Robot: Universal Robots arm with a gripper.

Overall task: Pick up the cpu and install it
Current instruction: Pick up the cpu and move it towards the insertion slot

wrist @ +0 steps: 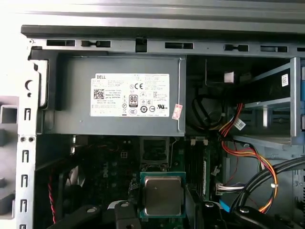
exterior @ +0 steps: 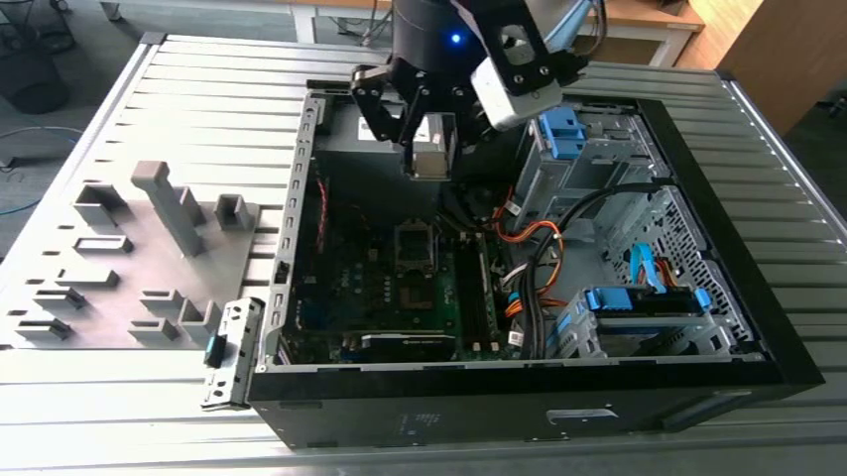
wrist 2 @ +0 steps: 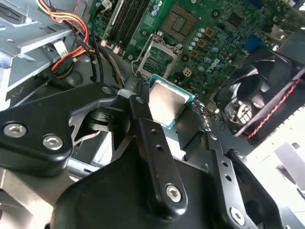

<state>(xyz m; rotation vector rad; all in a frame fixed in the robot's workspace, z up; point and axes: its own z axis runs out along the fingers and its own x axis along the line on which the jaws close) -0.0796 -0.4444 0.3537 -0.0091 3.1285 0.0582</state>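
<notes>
Hovering above the open computer case (exterior: 530,397), the jaws pinch the cpu (wrist: 163,194) by two opposite edges: pickup looks done, installation not. The chip (a thin square with a pale silvery-grey face and a green rim) hangs in the air over the motherboard (exterior: 384,297), clear of the socket (exterior: 415,245) below.

Lab workshop: slotted aluminium bench (exterior: 198,89), opened computer case (exterior: 530,412), fixture blocks (exterior: 173,208).
</notes>
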